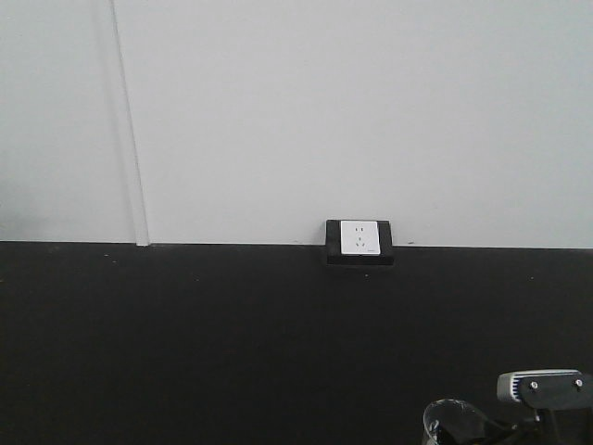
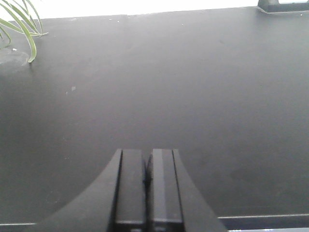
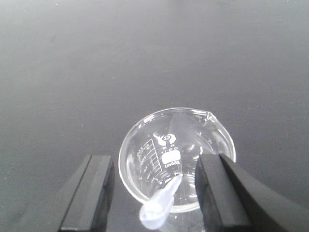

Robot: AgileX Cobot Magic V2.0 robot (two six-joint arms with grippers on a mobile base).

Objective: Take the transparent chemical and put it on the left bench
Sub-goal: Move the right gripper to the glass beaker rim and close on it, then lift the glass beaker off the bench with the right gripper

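Between the two fingers of the right gripper [image 3: 155, 159], low in the right wrist view, stands the one transparent chemical [image 3: 166, 140]: a single small round beaker of thin clear glass with a pouring lip at its upper right and white printed graduation marks on its wall. One translucent plastic dropper [image 3: 159, 205] leans inside it, its bulb end over the near rim. The gripper is released. Its jaws are spread to either side of the glass, the right finger overlaps the rim, and a thin dark gap shows beside the left finger. Both fingers are blocky, matte black and flat-faced.

The beaker rests on a matte black worktop [image 3: 145, 58], smooth with faint pale specks. In the front view only its rim peeks in at the bottom right corner. Mid-frame, one square white wall socket [image 1: 359, 239] in a black surround sits where the worktop meets a plain white wall [image 1: 324, 111].

The left gripper [image 2: 147, 162] is clenched on nothing, its two black pads pressed together above bare worktop. A few narrow green leaves [image 2: 19, 24] droop in at the upper left of that view.
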